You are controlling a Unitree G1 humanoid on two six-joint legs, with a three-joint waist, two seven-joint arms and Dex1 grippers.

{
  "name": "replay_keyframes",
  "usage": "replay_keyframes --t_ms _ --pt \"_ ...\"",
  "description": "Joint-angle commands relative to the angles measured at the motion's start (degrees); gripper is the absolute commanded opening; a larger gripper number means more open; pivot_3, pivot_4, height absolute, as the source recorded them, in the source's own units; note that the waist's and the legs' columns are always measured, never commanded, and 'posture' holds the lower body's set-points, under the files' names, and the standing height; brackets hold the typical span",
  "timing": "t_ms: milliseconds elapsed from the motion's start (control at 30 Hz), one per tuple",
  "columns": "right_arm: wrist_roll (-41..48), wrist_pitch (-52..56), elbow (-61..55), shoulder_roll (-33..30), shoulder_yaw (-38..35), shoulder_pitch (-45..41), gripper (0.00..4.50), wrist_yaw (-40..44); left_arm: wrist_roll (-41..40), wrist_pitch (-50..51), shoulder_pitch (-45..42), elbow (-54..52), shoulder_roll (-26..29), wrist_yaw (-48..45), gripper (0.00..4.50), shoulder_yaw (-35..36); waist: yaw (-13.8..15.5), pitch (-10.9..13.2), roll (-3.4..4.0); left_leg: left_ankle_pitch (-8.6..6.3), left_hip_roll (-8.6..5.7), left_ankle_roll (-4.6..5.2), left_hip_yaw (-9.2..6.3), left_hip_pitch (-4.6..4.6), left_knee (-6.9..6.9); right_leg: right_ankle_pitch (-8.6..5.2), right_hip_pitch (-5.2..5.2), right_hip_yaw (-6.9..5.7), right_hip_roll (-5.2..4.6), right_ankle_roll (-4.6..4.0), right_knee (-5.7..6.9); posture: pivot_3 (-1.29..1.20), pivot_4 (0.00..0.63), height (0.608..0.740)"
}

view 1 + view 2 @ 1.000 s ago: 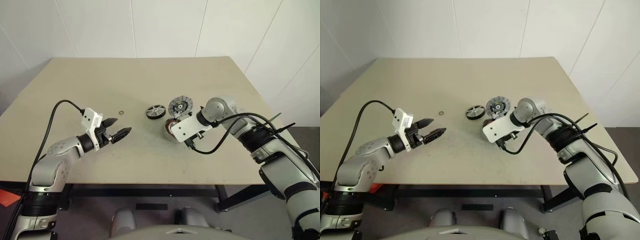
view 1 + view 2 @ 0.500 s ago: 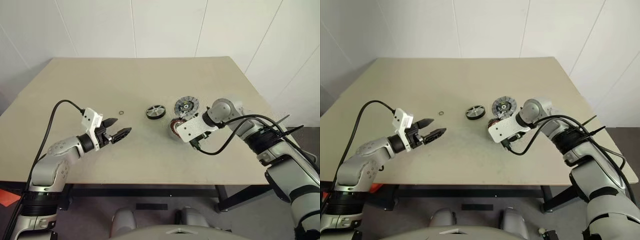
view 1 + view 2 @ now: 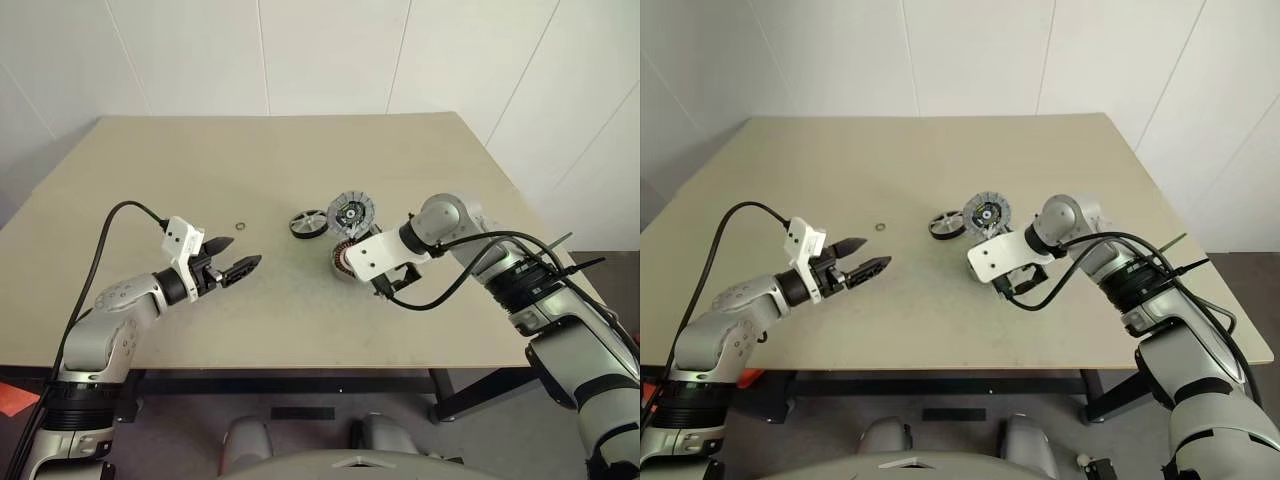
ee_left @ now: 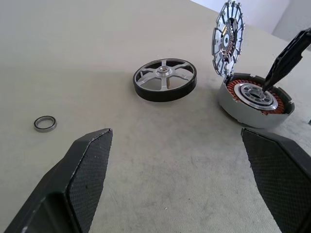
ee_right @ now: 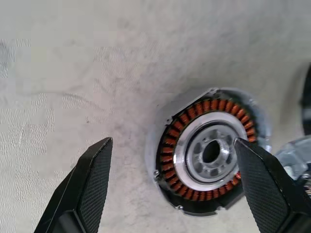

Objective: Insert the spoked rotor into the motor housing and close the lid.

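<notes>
Left wrist view gives me the clearest read: the motor housing (image 4: pixel 255 99) sits flat on the tabletop (image 3: pixel 300 160) with its copper windings facing up and the centre bore exposed, so it is ready to take a part from above. The lid (image 4: pixel 227 38) stands nearly on edge at the housing's far rim, touching or just beside it, I can't tell which; propped like that it leaves the cavity open. The spoked rotor (image 4: pixel 165 79) lies flat on the tabletop just beside the housing, on the side toward my left arm, not yet inserted. A small ring (image 4: pixel 44 123) lies well apart from the housing, beyond the rotor. My right gripper (image 5: pixel 180 182) hangs directly over the housing with its fingers spread wide, one either side of the windings, holding nothing; one black fingertip (image 4: pixel 286 60) shows just above the housing's silver centre. My left gripper (image 3: pixel 232 258) hovers above bare tabletop, well apart from the housing on the rotor's side, fingers apart and empty, pointing toward the parts. My read: the housing is staged and open, so the rotor is the next pick, and the upright lid looks easy to knock over while I reach past it.
</notes>
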Motion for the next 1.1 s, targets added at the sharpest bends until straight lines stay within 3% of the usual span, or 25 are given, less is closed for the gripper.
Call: replay_keyframes --t_ms 33,167,333,467,567,633,700,900,1100 --pt "5.5 7.7 -7.2 1.1 -5.1 -1.1 4.49 0.4 0.2 -1.5 -0.6 -0.5 0.7 -0.5 4.5 1.3 0.0 0.0 0.0 0.0 0.0 0.0 0.0 0.01 0.0 0.0 0.0 0.0 0.0 0.0 0.0 0.0 0.0 0.74" --pt "11.9 27.9 -12.5 8.5 -11.9 -2.8 4.49 -6.9 0.5 -2.3 -0.9 0.6 0.6 -0.8 4.5 1.1 -0.1 0.0 0.01 0.01 0.01 -0.02 0.0 0.06 -0.01 0.0 0.01 0.02 0.02 0.0 0.04 0.0 0.0 0.74" --pt "17.6 62.8 -10.4 25.5 -26.8 -6.1 4.49 -28.2 0.9 -3.0 -1.3 1.8 0.6 -1.4 4.5 0.7 -0.2 0.0 0.04 0.22 0.11 -0.39 0.0 0.19 -0.12 0.02 0.0 0.08 0.2 -0.03 0.09 0.0 0.0 0.74" --pt "20.1 77.1 -10.7 34.1 -36.4 -5.6 4.49 -39.8 1.4 -3.3 -2.0 2.9 0.9 -2.2 4.5 0.6 0.6 0.0 0.04 0.25 0.1 -0.45 -0.02 0.34 -0.2 0.02 0.01 0.07 0.19 -0.03 -0.03 0.0 0.0 0.74" --pt "18.7 69.5 -15.5 32.6 -28.8 0.1 4.49 -41.8 1.6 -3.5 -2.7 3.8 1.2 -2.7 4.5 0.6 1.1 0.0 0.04 0.25 0.08 -0.48 -0.02 0.33 -0.25 0.02 0.01 0.06 0.18 -0.03 -0.13 0.0 0.0 0.74" --pt "14.2 58.5 -17.6 27.6 -19.0 3.9 4.49 -41.7 1.7 -3.6 -3.1 4.2 1.3 -3.0 4.5 0.5 1.4 0.1 0.11 0.26 0.08 -0.5 -0.02 0.35 -0.32 0.02 0.02 0.04 0.18 -0.01 -0.19 0.0 0.0 0.74" --pt "13.5 53.3 -18.0 25.2 -15.0 5.2 4.49 -41.2 1.8 -3.6 -3.4 4.5 1.4 -3.2 4.5 0.5 1.4 0.1 0.19 0.26 0.08 -0.52 -0.01 0.34 -0.34 0.03 0.01 0.05 0.18 0.01 -0.21 0.0 0.0 0.74" --pt "22.3 63.9 -18.3 29.7 -19.8 3.9 4.49 -42.1 1.9 -3.6 -3.0 4.1 1.5 -3.2 4.5 0.9 1.1 0.1 0.2 0.43 0.1 -0.79 0.0 0.47 -0.61 0.02 0.03 0.15 0.25 0.01 -0.03 0.0 0.0 0.74" --pt "28.5 77.9 -13.3 39.8 -34.0 -0.5 4.49 -51.6 1.8 -3.5 -1.5 3.1 1.5 -2.7 4.5 1.5 1.3 0.1 0.2 0.66 0.08 -1.13 0.0 0.6 -1.05 0.0 0.0 0.14 0.26 -0.01 -0.04 0.0 0.0 0.74"
